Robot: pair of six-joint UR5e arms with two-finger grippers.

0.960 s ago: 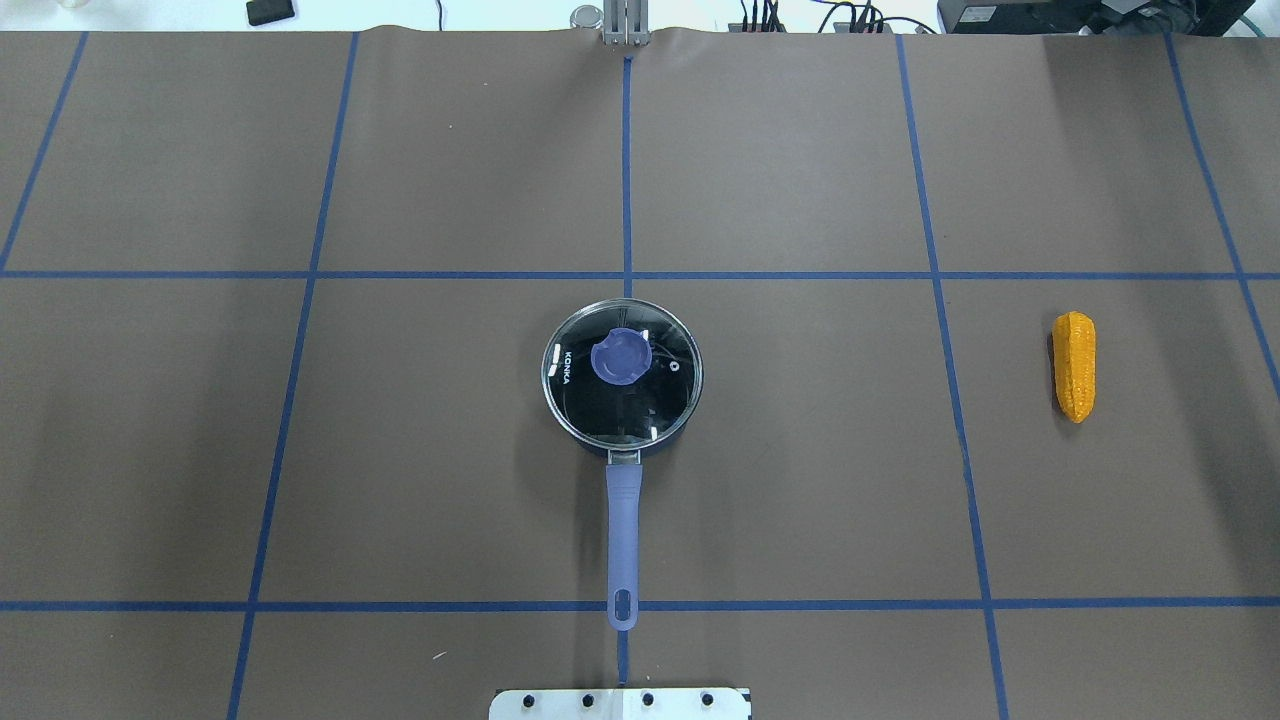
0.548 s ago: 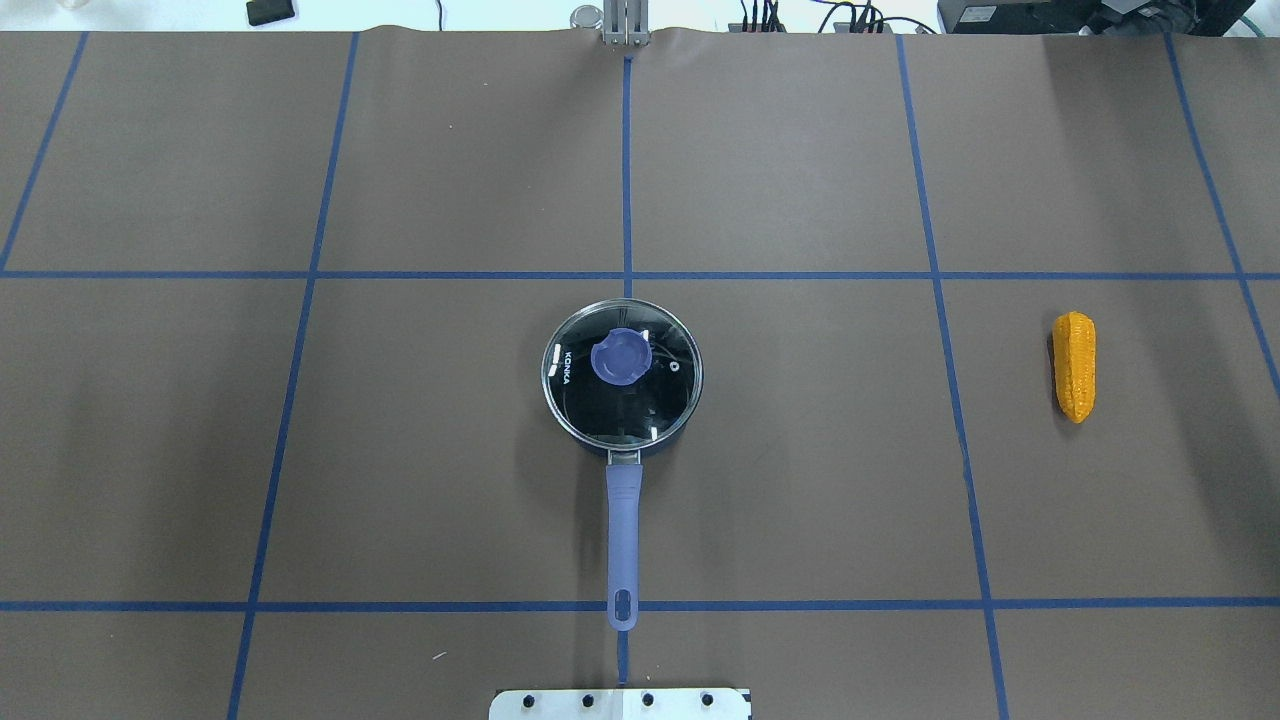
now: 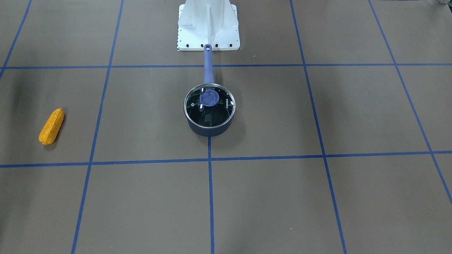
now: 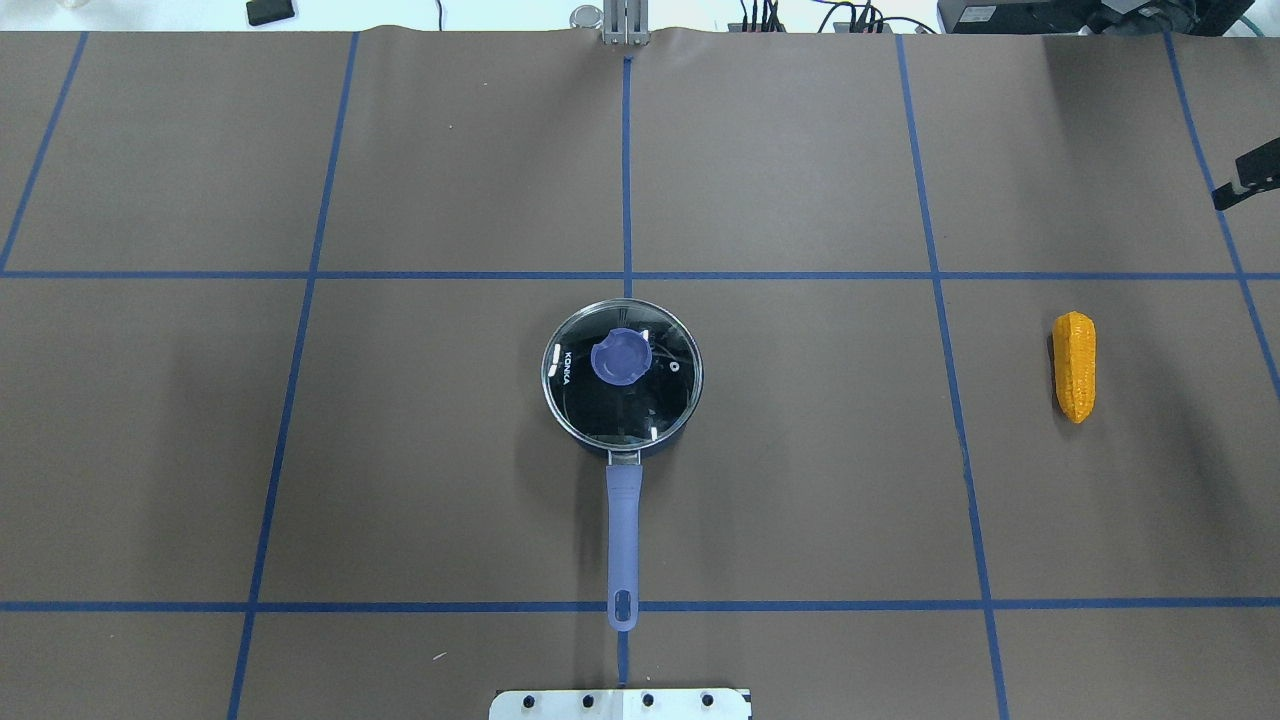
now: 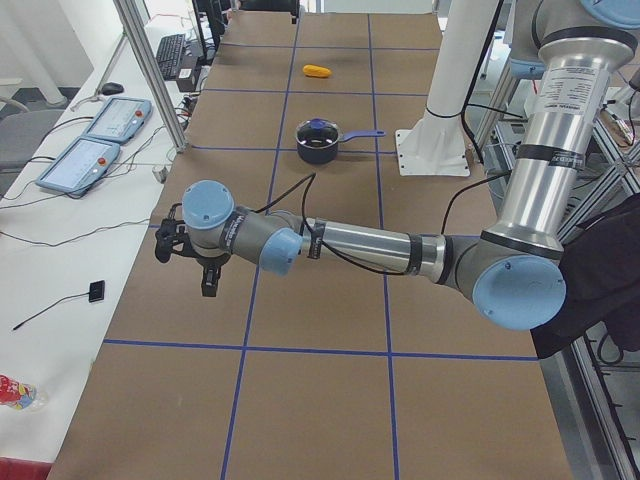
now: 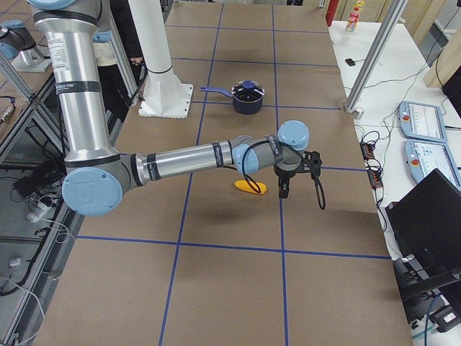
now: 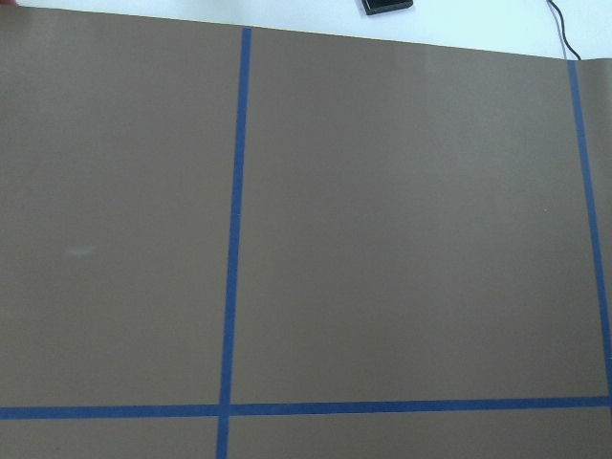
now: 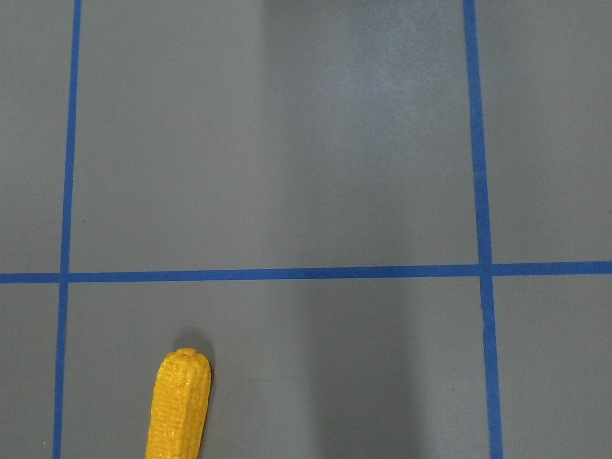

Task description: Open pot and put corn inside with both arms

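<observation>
Pot (image 4: 620, 400) stands lid on at the overhead frame's centre on the brown table (image 4: 800, 500), handle (image 4: 623, 530) toward the bottom edge, wide surface around it. Left arm (image 5: 360, 245) stretches over table well apart from pot; right arm (image 6: 187, 155) reaches toward that frame's right edge. Corn (image 4: 1075, 366) lies flat near that right edge, touching nothing. Left gripper (image 5: 183, 268) and right gripper (image 6: 294, 176) hang above the table, neither touching corn or pot; jaw opening cannot be told.

Corn on a taped table, seen from above.
The corn (image 8: 180, 406) is cropped by the lower edge, left of centre, below the horizontal blue tape line (image 8: 287, 274); it appears to be laid flat on the table (image 8: 287, 143).
</observation>
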